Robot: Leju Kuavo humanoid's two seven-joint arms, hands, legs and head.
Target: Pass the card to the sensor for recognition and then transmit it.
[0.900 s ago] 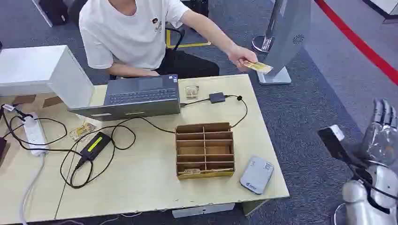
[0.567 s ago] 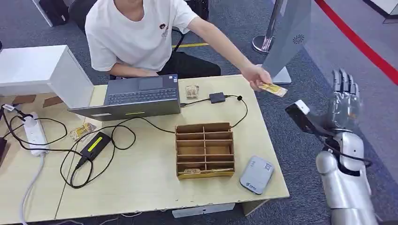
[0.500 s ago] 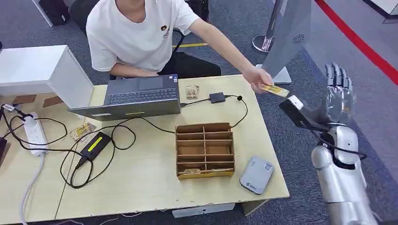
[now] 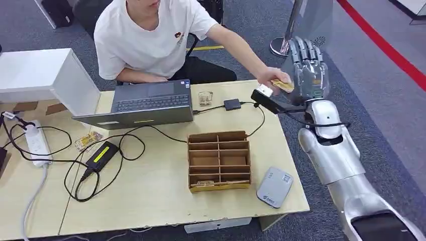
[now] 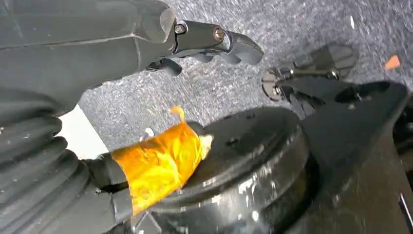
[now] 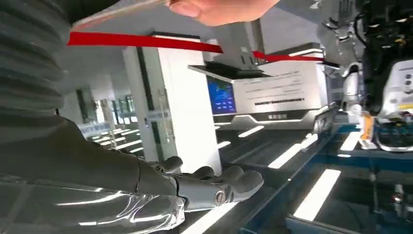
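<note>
A person in a white shirt [image 4: 145, 40] holds a yellowish card [image 4: 282, 85] out over the table's far right corner. My right hand [image 4: 307, 65] is raised right beside that card, fingers straight and spread, holding nothing. The right wrist view has my right hand's fingers [image 6: 214, 185] extended, with the person's fingers [image 6: 219, 7] and the card's edge [image 6: 112, 12] close by them. A grey sensor pad [image 4: 275, 187] lies at the table's near right corner. My left hand [image 5: 204, 36] hangs over the carpet, fingers loosely extended and empty.
A cardboard divider box [image 4: 219, 160] stands mid-table, with a card in its front slot. A laptop [image 4: 145, 103], cables, a power brick [image 4: 102, 155] and a power strip [image 4: 37, 143] occupy the left and back. A grey stand [image 4: 306, 35] rises behind my right hand.
My right arm swung up from low at the right to the table's far right corner. The person brought the card a little lower and held it there, so hand and card are now adjacent.
</note>
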